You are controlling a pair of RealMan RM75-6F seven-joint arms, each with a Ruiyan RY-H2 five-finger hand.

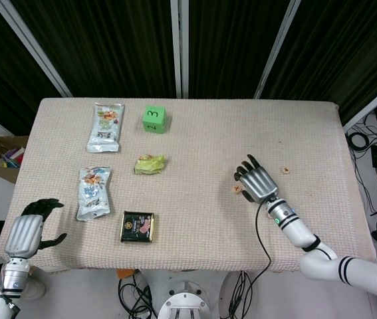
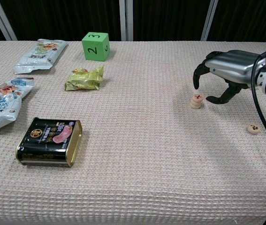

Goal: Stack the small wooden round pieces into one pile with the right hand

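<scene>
Three stacked pieces [image 2: 196,101] on table, right hand [image 2: 226,70] hovering above, fingers curled apart, empty

You had a beige desk [image 2: 137,178] with a bumpy waffle pattern. The small round pieces [image 2: 196,101] were light wood with red or black marks on top. The cube [image 2: 95,46] was bright green with black numbers. The tin [image 2: 49,142] was black and gold with a pink picture. The crumpled wrapper [image 2: 84,78] was yellow-green. Your right hand [image 2: 226,70] was silver with black fingers.
</scene>
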